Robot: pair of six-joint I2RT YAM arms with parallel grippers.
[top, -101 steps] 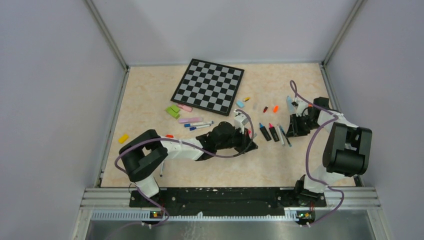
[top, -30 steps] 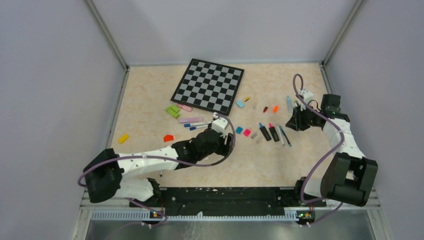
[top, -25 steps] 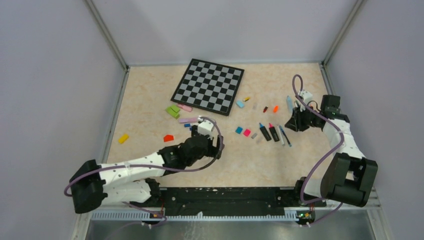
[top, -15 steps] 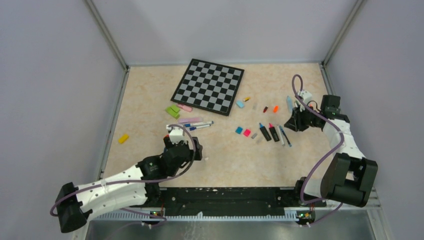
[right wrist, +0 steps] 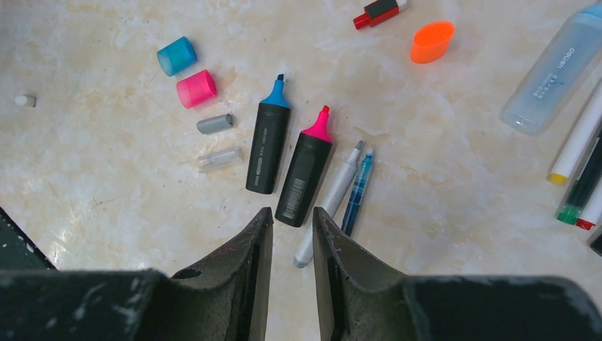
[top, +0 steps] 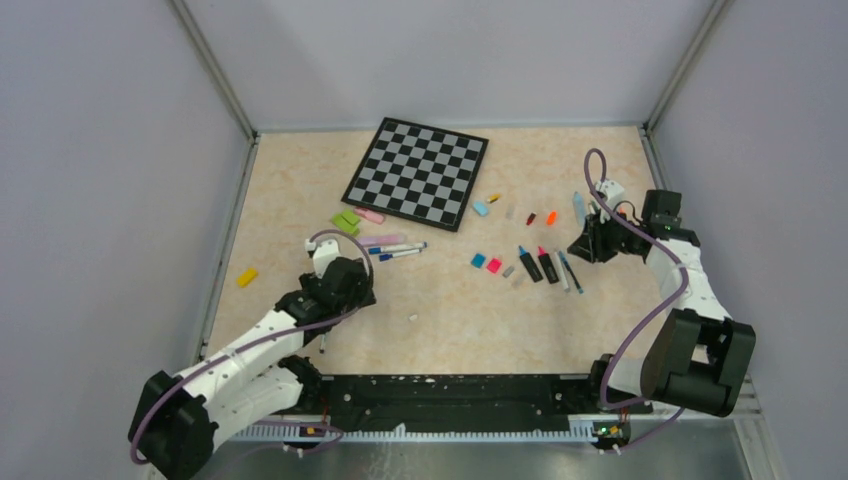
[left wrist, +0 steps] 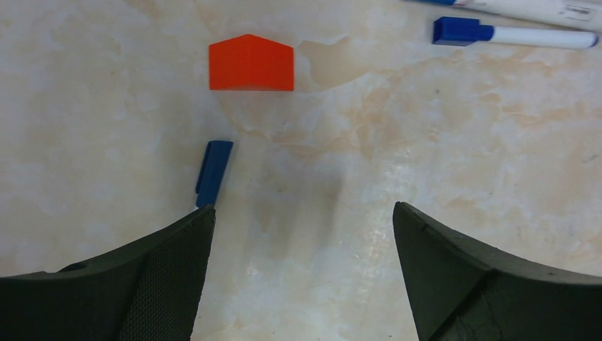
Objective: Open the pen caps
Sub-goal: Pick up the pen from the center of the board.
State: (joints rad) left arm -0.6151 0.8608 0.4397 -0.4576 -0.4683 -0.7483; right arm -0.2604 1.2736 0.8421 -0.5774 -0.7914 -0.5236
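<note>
My left gripper hangs open and empty just above the table; from above it is at the left of centre. Just ahead of its fingertips lie a loose dark blue cap and an orange-red cap. A white pen with a blue cap lies farther off. My right gripper has a narrow empty gap between its jaws. It hovers over two uncapped black highlighters, one blue-tipped and one pink-tipped, beside a grey pen and a blue pen. Loose cyan, pink, grey and orange caps lie nearby.
A checkered board lies at the back. Green pieces, a pink pen and a yellow cap are on the left. A clear case and more pens lie to the right of my right gripper. Walls enclose the table.
My left arm has swung back from the middle of the table to the left, and its jaws have opened wide. The right arm has risen.
</note>
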